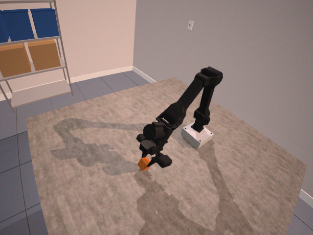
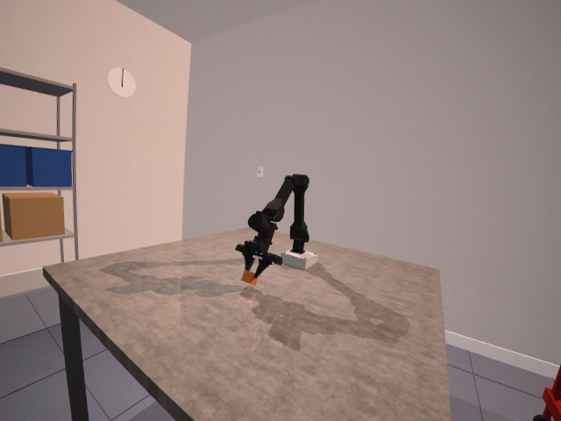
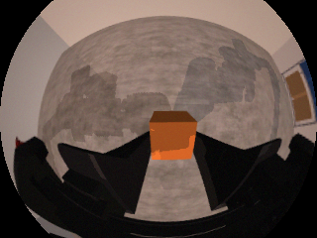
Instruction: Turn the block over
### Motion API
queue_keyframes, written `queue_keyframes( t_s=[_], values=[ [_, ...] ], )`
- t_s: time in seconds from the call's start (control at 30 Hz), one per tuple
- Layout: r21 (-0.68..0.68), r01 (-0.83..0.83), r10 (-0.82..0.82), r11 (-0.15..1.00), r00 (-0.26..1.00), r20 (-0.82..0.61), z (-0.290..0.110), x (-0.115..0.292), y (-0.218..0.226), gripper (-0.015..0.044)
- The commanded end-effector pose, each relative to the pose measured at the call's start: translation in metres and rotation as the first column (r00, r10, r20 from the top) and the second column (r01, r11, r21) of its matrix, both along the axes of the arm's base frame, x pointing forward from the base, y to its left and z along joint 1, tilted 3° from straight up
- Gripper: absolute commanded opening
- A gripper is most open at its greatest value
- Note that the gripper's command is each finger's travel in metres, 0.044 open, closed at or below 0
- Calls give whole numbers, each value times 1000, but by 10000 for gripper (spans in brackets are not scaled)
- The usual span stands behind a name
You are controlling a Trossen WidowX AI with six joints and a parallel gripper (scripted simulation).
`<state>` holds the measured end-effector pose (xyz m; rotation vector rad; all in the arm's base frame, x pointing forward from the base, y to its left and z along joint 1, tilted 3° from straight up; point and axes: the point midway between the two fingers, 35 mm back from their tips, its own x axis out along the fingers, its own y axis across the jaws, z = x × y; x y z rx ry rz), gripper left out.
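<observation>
From the top view, the black parallel-jaw gripper (image 1: 148, 161) is clamped on the small orange cube-shaped block (image 1: 144, 163), which sits tilted with a lower corner at the mottled grey-brown stone-patterned table top (image 1: 227, 176). The exterior view shows the block (image 2: 248, 276) pinched between the downward-pointing fingers, low over the table near the white square arm base (image 2: 299, 260). In the wrist view the block (image 3: 173, 135) fills the gap between the two dark fingers.

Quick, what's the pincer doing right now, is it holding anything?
Pincer: shut on the block, which is tilted just above the table.
</observation>
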<state>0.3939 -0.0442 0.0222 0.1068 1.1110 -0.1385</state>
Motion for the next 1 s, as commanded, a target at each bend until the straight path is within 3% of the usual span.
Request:
queue_keyframes(
  t_s=[0.0, 0.17, 0.97],
  values=[
    [-7, 6, -6, 1000, 999, 49, 4, -2, 0, 0],
    [-9, 6, -5, 1000, 998, 59, 2, -1, 0, 0],
    [-69, 25, 6, 997, 910, 415, -31, 6, 0, 0]
  ],
)
